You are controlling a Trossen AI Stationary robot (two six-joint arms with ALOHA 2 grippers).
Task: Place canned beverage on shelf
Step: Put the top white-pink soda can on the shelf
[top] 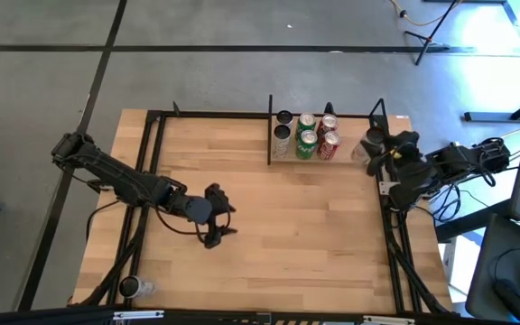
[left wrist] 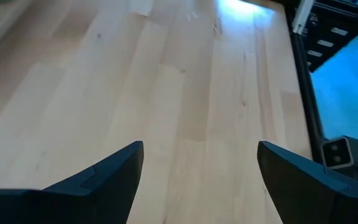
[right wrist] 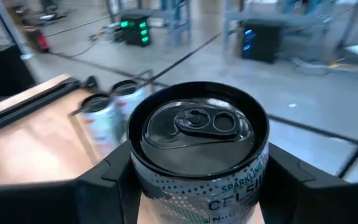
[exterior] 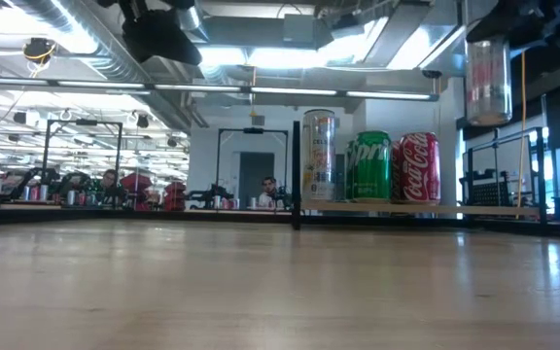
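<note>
One Celsius can [right wrist: 199,149] pinched in right pincer [right wrist: 197,180] nr shelf [top: 350,161]; left pincer [left wrist: 197,180] spread.

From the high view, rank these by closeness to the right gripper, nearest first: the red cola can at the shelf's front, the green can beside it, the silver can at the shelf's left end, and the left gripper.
1. Red cola can, shelf's right side.
2. Green can, just left of it.
3. Silver can, shelf's left end.
4. Left gripper, mid-table, open.

The right gripper holds a silver Celsius can.
</note>
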